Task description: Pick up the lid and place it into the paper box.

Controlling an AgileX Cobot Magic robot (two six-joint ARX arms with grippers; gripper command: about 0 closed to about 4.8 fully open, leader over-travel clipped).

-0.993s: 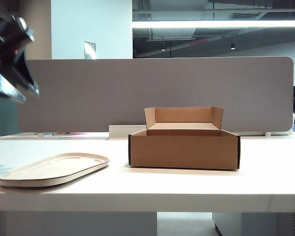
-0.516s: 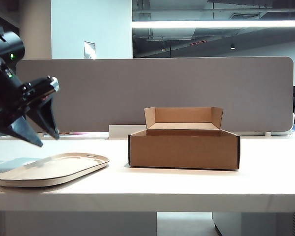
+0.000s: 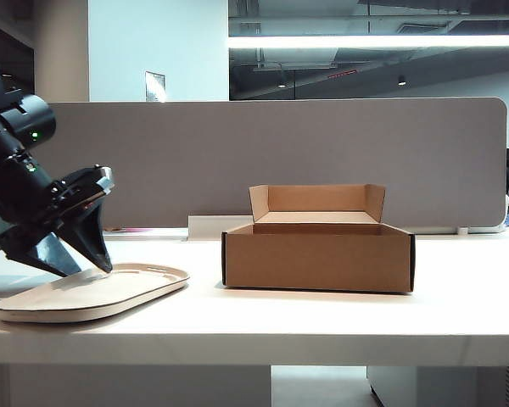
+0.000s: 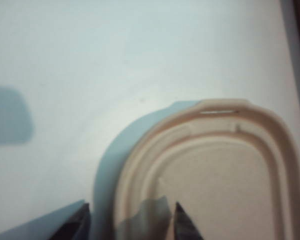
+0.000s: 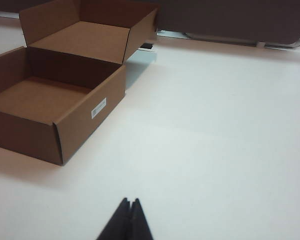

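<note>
Beige moulded fibre marks the lid (image 3: 89, 291), lying flat near the desk's (image 3: 322, 326) left front edge, well apart from the paper box (image 3: 318, 254). The left gripper (image 4: 132, 222) is seen just above the lid, jaws parted astride its raised rim, nothing held. A clean pinch likely requires the rim centred before closing. Only the right wrist view shows the right gripper (image 5: 129, 220), fingertips together and empty, and the box's bare floor.

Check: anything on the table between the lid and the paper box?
Nothing. In the exterior view, bare white table separates the lid from the paper box; the left claw sits over the lid.
</note>
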